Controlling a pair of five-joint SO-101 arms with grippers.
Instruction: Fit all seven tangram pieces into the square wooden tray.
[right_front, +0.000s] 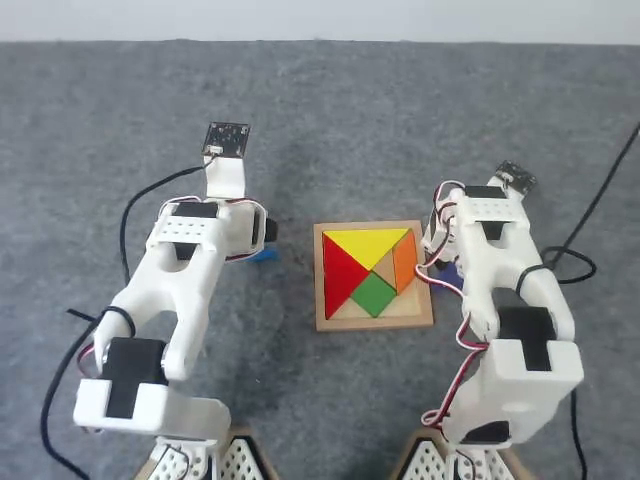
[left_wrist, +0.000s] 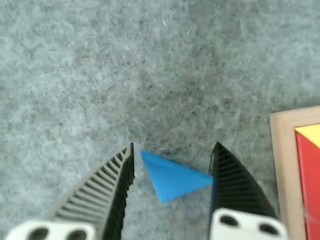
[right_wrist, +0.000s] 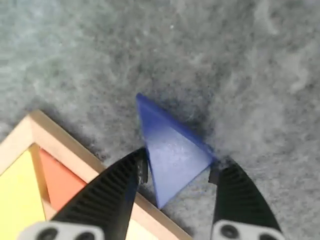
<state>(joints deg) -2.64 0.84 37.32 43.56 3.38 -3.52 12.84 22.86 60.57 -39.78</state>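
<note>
The square wooden tray (right_front: 325, 322) lies between the arms and holds a yellow triangle (right_front: 368, 245), a red triangle (right_front: 340, 280), a green square (right_front: 374, 295) and an orange piece (right_front: 404, 262). A light blue triangle (left_wrist: 172, 177) lies flat on the carpet left of the tray. My left gripper (left_wrist: 175, 146) is open, with one finger on each side of it and not touching. At the tray's right rim (right_wrist: 65, 142) is a dark blue triangle (right_wrist: 172, 150). My right gripper (right_wrist: 179, 165) is part open, with the triangle between its fingertips.
Grey carpet (right_front: 330, 120) covers the whole table. Cables (right_front: 140, 200) loop beside both arms, and a black one runs off at the right (right_front: 600, 200). The arm bases stand at the near edge (right_front: 190, 460).
</note>
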